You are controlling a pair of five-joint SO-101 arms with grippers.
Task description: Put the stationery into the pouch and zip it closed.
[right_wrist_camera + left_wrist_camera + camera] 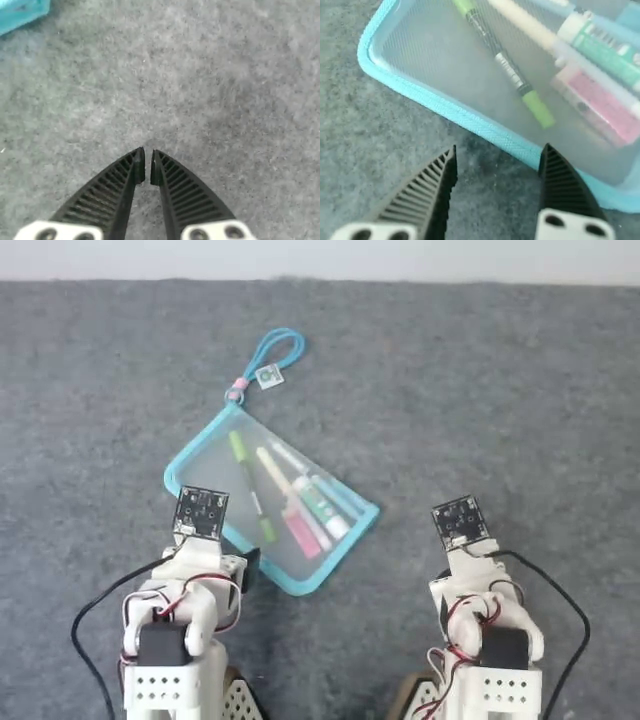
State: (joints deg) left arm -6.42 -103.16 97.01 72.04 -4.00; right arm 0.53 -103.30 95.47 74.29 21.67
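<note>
Pouch (212, 462) holding pens (252, 490), left tool (500, 147) spread beside it; right tool (148, 150) together, tag (267, 377) unreadable

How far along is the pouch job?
Done: the stationery lies inside the pouch. In hand: nothing; the left gripper is open by the pouch's near edge, and the right gripper is shut over the mat. Left: possibly the zip; the pull sits at the far corner, but I cannot tell whether it is closed.

Grey felt-covered table (480, 380) — on it lies a turquoise-edged pouch (272, 502).
</note>
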